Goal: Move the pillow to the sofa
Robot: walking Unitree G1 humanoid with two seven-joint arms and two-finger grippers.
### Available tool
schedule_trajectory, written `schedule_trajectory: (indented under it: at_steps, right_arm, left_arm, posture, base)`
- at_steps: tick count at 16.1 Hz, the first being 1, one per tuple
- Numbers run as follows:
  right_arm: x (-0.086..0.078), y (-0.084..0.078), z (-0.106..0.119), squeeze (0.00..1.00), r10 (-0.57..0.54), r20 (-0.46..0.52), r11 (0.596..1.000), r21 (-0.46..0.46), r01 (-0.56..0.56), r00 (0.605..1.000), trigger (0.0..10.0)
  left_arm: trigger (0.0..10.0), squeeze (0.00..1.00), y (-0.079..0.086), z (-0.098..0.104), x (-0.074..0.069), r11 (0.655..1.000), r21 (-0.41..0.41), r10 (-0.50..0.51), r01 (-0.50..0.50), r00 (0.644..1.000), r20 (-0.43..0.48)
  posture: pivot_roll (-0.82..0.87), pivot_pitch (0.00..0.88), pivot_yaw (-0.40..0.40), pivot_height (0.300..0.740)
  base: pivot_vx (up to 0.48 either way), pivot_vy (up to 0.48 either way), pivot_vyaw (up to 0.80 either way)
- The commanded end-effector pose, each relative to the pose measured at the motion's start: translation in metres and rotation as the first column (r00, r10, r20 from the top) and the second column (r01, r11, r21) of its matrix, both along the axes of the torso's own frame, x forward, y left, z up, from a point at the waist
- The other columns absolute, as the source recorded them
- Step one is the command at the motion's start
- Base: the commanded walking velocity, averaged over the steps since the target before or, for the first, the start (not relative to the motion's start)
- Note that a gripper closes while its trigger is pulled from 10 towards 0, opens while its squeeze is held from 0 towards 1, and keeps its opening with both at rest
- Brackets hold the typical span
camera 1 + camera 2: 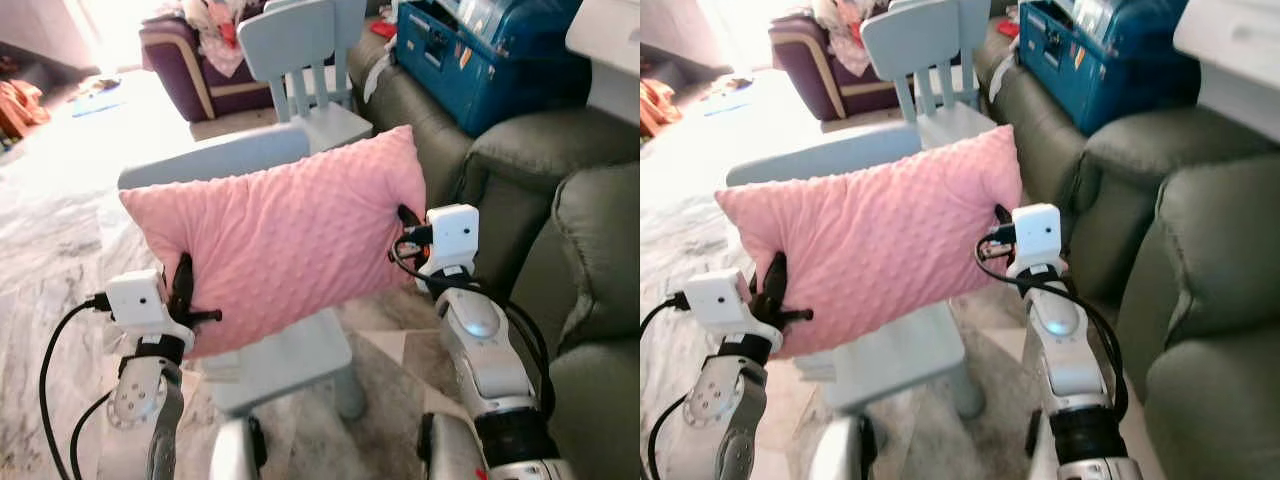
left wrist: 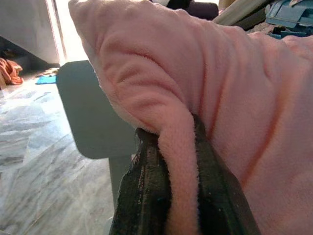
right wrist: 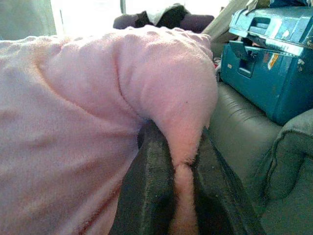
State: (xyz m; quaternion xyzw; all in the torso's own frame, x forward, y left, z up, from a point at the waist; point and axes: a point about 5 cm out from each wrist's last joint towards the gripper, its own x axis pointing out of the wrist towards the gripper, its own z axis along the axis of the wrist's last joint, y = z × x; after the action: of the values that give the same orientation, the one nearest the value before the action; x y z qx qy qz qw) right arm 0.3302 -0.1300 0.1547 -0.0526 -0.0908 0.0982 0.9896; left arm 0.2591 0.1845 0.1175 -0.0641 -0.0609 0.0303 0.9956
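Sofa (image 1: 520, 170), grey-green, runs from 12 to 4 o'clock with a blue case (image 1: 480, 55) on it. Pale blue chair (image 1: 285, 350) stands below the pink pillow (image 1: 280, 235), which hangs lifted at centre, clear of the seat. Left gripper (image 1: 185, 290) pinches its edge at 8 o'clock; right gripper (image 1: 408, 235) pinches its edge at 3 o'clock.

A home's living room — green sofa (image 1: 590, 250), purple armchair (image 1: 190, 70).
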Motion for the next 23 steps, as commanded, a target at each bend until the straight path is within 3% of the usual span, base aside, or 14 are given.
schedule_trajectory:
  at_steps: [1, 3, 5, 7, 11, 16, 20, 23]
  right_arm:
    - [0.002, 0.004, 0.008, 0.0, 0.014, 0.032, 1.0, 0.011, -0.015, 0.999, 10.0]
    - [0.003, 0.004, 0.008, 0.0, 0.014, 0.033, 1.0, 0.012, -0.014, 0.999, 10.0]
    - [0.003, 0.004, 0.008, 0.0, 0.013, 0.034, 1.0, 0.011, -0.014, 0.999, 10.0]
    - [0.003, 0.004, 0.008, 0.0, 0.013, 0.035, 1.0, 0.011, -0.013, 0.999, 10.0]
    - [0.003, 0.004, 0.009, 0.0, 0.009, 0.038, 1.0, 0.013, -0.01, 0.999, 10.0]
    - [0.004, 0.004, 0.009, 0.0, 0.011, 0.037, 1.0, 0.01, -0.011, 0.999, 10.0]
    - [0.006, 0.002, 0.007, 0.0, 0.001, 0.01, 1.0, 0.025, -0.001, 1.0, 10.0]
    - [0.007, 0.0, 0.004, 0.0, 0.0, -0.027, 1.0, 0.021, 0.001, 1.0, 10.0]
  left_arm:
    - [10.0, 0.0, 0.004, 0.002, 0.001, 1.0, 0.012, 0.014, -0.014, 1.0, 0.005]
    - [10.0, 0.0, 0.007, -0.002, 0.002, 0.996, 0.066, 0.055, -0.053, 0.998, -0.029]
    - [10.0, 0.0, 0.01, -0.004, 0.002, 0.993, 0.069, 0.094, -0.091, 0.994, -0.054]
    - [10.0, 0.0, 0.009, -0.004, 0.003, 0.996, 0.047, 0.072, -0.07, 0.996, -0.058]
    - [10.0, 0.0, 0.006, -0.005, 0.002, 0.999, 0.046, 0.019, -0.017, 0.999, -0.044]
    - [10.0, 0.0, 0.011, -0.005, -0.001, 0.996, 0.081, 0.025, -0.021, 0.999, -0.048]
    - [10.0, 0.0, 0.003, -0.01, 0.002, 0.999, 0.009, 0.037, -0.036, 0.99, -0.135]
    - [10.0, 0.0, 0.001, -0.008, 0.006, 0.999, -0.01, 0.033, -0.035, 0.989, -0.141]
  posture:
    - [-0.22, 0.0, 0.113, 0.659]
    - [-0.21, 0.0, 0.113, 0.694]
    - [-0.21, 0.0, 0.113, 0.719]
    - [-0.21, 0.0, 0.114, 0.74]
    - [-0.22, 0.0, 0.114, 0.74]
    - [-0.21, 0.0, 0.112, 0.74]
    - [-0.21, 0.0, 0.111, 0.74]
    - [-0.22, 0.0, 0.107, 0.74]
  base:
    - [0.0, 0.0, 0.0]
    - [0.0, 0.0, 0.0]
    - [0.0, 0.0, 0.0]
    - [0.0, 0.0, 0.0]
    - [0.0, 0.0, 0.0]
    - [0.0, 0.0, 0.0]
    - [0.0, 0.0, 0.0]
    - [0.0, 0.0, 0.0]
